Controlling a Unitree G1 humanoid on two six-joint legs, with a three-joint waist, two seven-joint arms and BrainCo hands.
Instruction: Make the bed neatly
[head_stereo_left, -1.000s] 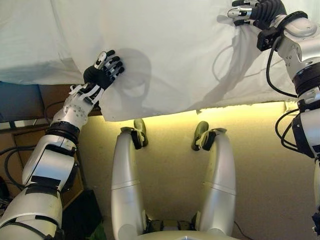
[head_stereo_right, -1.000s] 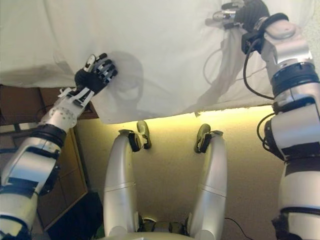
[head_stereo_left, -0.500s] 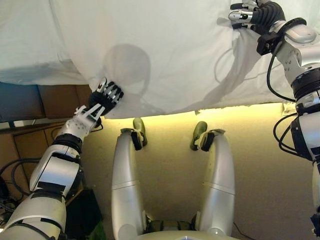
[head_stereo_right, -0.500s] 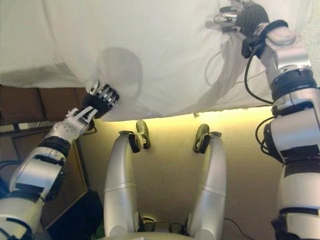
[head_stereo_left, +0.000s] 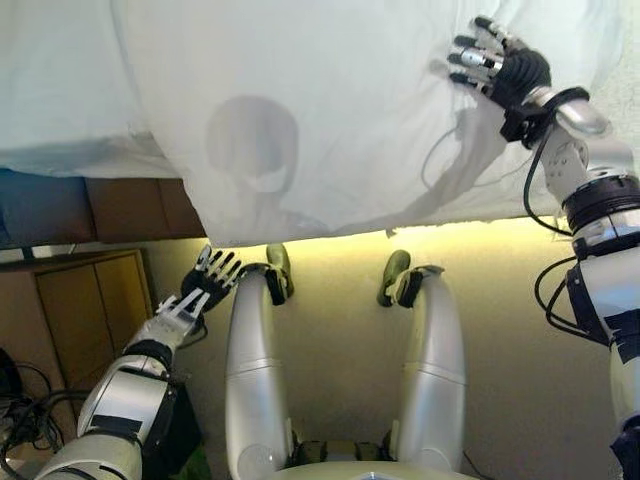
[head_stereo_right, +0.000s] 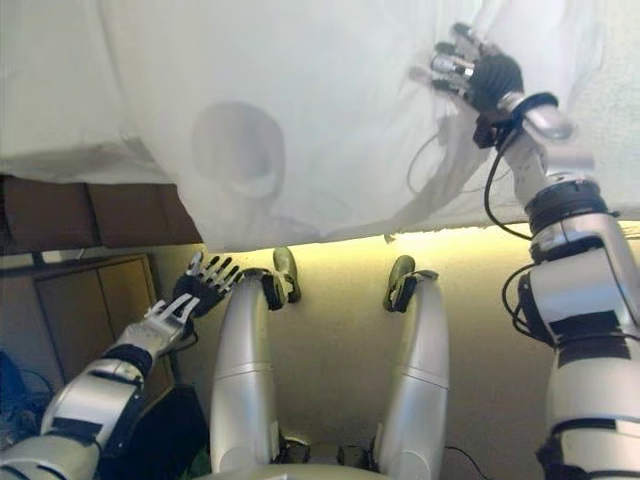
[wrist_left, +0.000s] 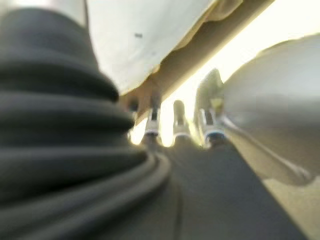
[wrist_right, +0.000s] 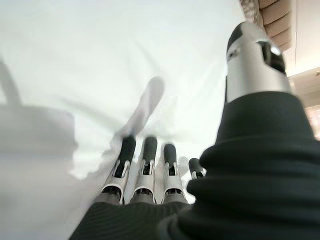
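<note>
A white sheet covers the bed and hangs over its near edge. My left hand is below that edge, off the cloth, with its fingers spread straight and nothing in it. My right hand is up over the sheet at the right, fingers straight and splayed, holding nothing. The right wrist view shows its fingers stretched out over a raised fold of the white sheet.
A brown wooden cabinet stands at the left beside the bed. Below the sheet at the left shows a dark bed frame. The floor by the bed is lit yellow.
My left hand has moved off the sheet's edge and dropped down below it, fingers still spread. My right hand has turned a little over the sheet, still open. The sheet's left corner hangs about where it did.
</note>
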